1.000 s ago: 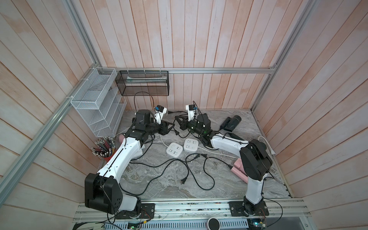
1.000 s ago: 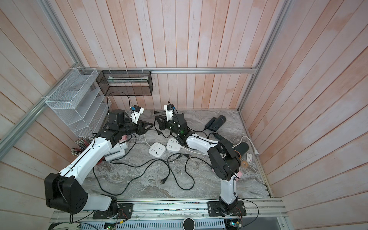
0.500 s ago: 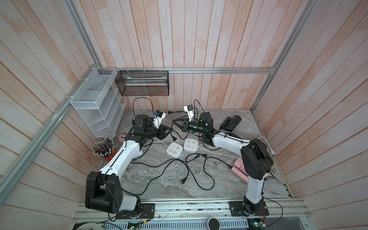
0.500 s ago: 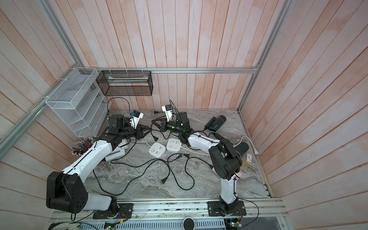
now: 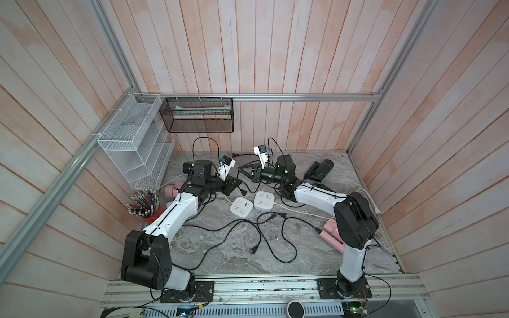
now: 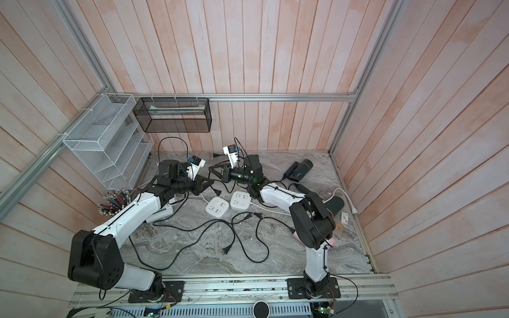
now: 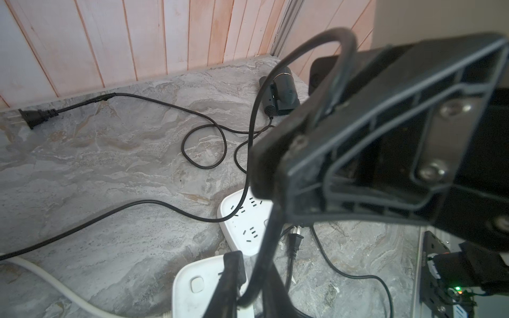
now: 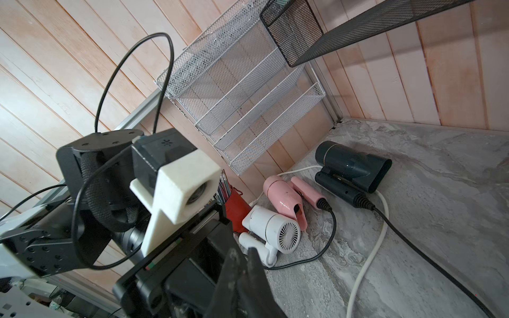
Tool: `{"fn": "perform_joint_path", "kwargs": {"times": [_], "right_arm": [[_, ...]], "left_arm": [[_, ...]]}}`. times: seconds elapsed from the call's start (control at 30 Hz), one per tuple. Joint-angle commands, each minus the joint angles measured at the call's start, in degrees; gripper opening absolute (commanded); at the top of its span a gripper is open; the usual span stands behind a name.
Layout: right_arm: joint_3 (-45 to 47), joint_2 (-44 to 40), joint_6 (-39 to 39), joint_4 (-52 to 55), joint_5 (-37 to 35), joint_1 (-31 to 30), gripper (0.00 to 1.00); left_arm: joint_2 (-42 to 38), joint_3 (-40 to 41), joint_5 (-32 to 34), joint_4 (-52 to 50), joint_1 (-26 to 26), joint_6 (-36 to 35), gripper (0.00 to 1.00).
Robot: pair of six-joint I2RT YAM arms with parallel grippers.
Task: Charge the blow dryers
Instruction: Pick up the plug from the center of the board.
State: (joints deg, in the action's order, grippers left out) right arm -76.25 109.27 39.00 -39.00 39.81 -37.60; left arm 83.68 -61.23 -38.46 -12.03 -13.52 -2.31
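Just behind the power strips [image 5: 241, 207], we are clamping a black cord [image 7: 341, 55] in our left gripper [image 5: 239, 182]; our right gripper [image 5: 240, 173] is sitting closed. Blow dryers [image 8: 281, 192] are lying at the table [image 5: 248, 264] edges. Gripped by its cord, the dangling plug [image 5: 243, 192] may swing and miss a socket.

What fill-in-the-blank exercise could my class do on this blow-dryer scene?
1. The left claw grips a black ___.
2. ___ white square power strips lie mid-table.
3. The pencils stand in a ___ cup.
4. Between the white blow dryer and the dark blow dryer lies a ___ one.
Missing words: cord; two; red; pink.
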Motion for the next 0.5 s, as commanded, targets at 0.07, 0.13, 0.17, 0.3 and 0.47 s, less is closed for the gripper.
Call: {"fn": "perform_joint_path", "kwargs": {"times": [0.07, 0.13, 0.17, 0.3, 0.47], "right_arm": [[-2.2, -1.7, -0.5, -0.9, 0.3, 0.3, 0.08], [-2.2, -1.8, -0.7, -0.2, 0.0, 0.3, 0.10], [-2.2, -1.9, -1.1, 0.8, -0.5, 0.3, 0.11], [-2.1, -2.8, -4.5, 7.1, -2.5, 0.3, 0.27], [2.0, -6.8, -9.9, 14.0, -4.4, 0.4, 0.35]], "left_arm": [[-0.2, 1.4, 1.7, -0.1, -0.2, 0.0, 0.09], [-0.6, 1.8, 2.3, 0.3, -0.3, 0.3, 0.06], [-1.0, 1.9, 2.9, 0.5, -0.3, 0.7, 0.05], [-2.0, 3.0, 4.1, 1.6, -0.3, 1.8, 0.03], [-1.8, 2.2, 5.3, 0.3, -0.1, 3.0, 0.03]]}}
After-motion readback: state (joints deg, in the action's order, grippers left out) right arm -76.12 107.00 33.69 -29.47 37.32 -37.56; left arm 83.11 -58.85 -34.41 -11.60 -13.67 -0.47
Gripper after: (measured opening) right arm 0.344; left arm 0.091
